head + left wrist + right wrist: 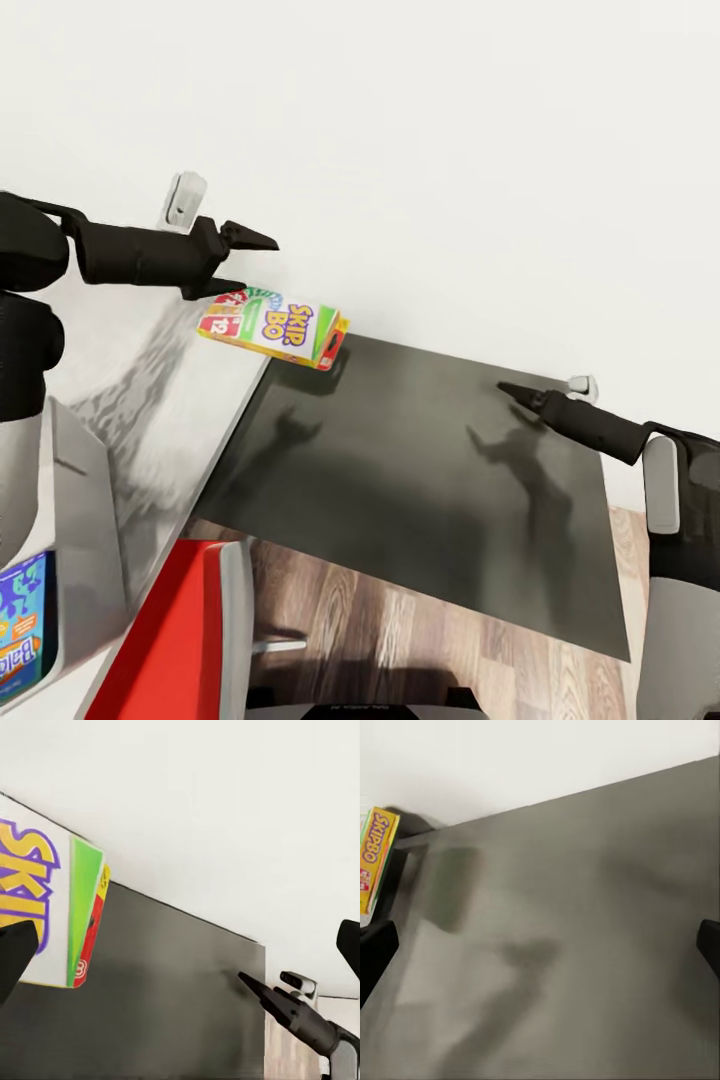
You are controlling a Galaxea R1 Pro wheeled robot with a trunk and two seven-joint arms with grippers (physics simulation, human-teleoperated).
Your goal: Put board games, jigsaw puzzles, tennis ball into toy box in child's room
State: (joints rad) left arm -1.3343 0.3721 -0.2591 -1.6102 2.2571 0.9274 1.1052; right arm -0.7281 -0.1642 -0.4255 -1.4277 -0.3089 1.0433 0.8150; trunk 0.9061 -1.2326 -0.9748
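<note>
Nearest the robot, bottom left of the head view: a blue game box (pixel 22 625), cut off by the frame edge, only part of its print readable, sitting in a pale grey bin (pixel 85 520) that's cropped too. Just beside it the red-and-white chair (pixel 180 640), also cut off, over the wood-plank floor (pixel 400 620).

Mid ground: the dark grey corner section of the surface (pixel 420 490) w/ blurry arm shadows across it; the paler stretch (pixel 160 400) runs off to the left.

Right tool (pixel 512 392) reaches in over the dark section's far right; from the head cam the fingers look pressed to a point, but the right wrist cam shows one dark tip at each side edge w/ a wide gap, so spread, holding nothing.

Farther back: the SKIP-BO box (pixel 272 326), flat, yellow-green-red w/ purple-outlined lettering, tilted, resting on the pale stretch and jutting out over the seam between pale and dark sections, near the white wall (pixel 450 150). Left tool (pixel 242 262) is near it, not holding it: the lower finger overlaps the box's near corner, which is hidden behind it; the upper finger stands clear above, jaws looking wide. Actual contact hard to make out.
</note>
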